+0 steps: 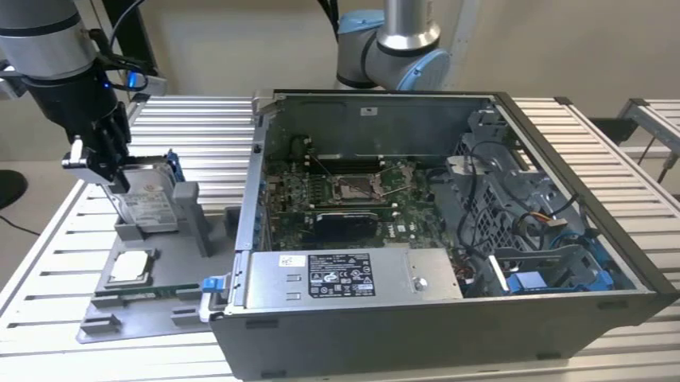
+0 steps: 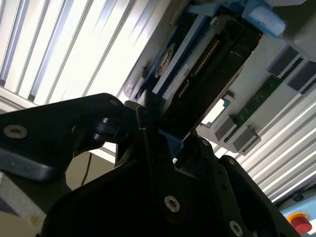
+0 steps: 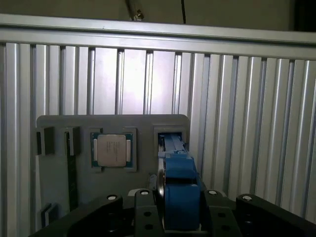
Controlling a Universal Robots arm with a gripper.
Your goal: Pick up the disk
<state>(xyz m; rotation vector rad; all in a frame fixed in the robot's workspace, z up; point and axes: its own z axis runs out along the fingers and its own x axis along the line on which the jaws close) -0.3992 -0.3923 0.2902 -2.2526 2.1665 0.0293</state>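
The disk (image 1: 150,199) stands on edge at the upright grey holder (image 1: 189,211), on the exterior view's left, its silver face and white label showing and a blue bracket along its edge. My gripper (image 1: 119,169) comes down from above, shut on the disk's upper part. In the first wrist view the blue bracket edge of the disk (image 3: 180,190) sits between the black fingers of my gripper (image 3: 180,210), and its far end reaches the holder's slot (image 3: 170,137). In the second wrist view the disk's dark underside (image 2: 210,61) runs out from my gripper (image 2: 163,140).
A grey fixture plate (image 1: 127,314) carries a small square chip (image 1: 130,269) and a green memory stick (image 1: 143,293). An open computer case (image 1: 425,239) stands close beside the holder on the exterior view's right. A second arm's base (image 1: 396,48) stands behind it. The table is slatted aluminium (image 3: 237,123).
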